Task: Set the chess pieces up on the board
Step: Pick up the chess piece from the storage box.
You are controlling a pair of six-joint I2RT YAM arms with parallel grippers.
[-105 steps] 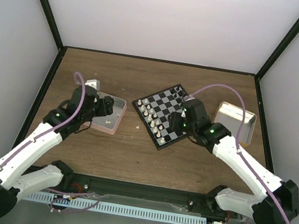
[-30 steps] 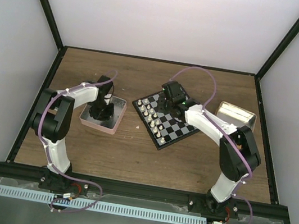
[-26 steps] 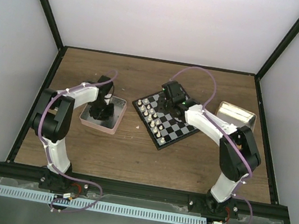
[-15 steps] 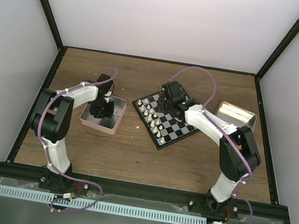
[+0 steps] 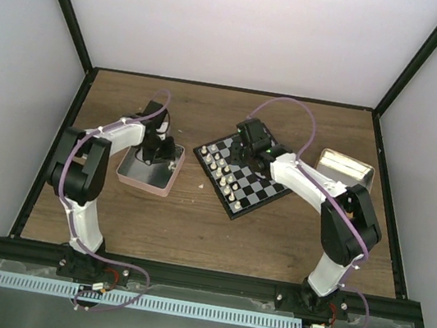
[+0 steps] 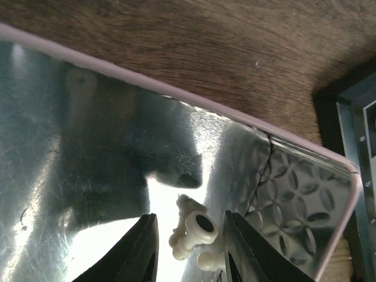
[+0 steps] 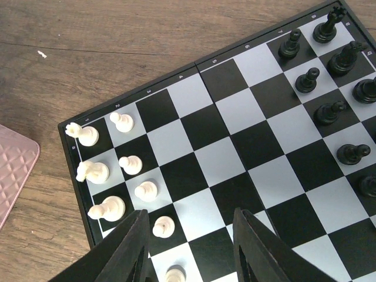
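Because white's ranks look incomplete, left gripper [image 6: 189,235]: low in the pink tray [image 6: 176,97], jaws parted astride a lying cream-white chess piece [image 6: 201,223], not clamping it, apparently lined up for a pick.
Right gripper [image 7: 189,226]: open, empty, hovering over the chessboard [image 7: 229,126].
White chess pieces [image 7: 130,164]: standing along its near-left edge.
Black chess pieces [image 7: 329,111]: standing far-right.

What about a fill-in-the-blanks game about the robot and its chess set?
The left claw hangs over the ___ tray, with a chess piece between its fingers. The right claw is open above the board and holds ___. The board pieces nearest the tray are ___.
Missing words: pink, nothing, white.
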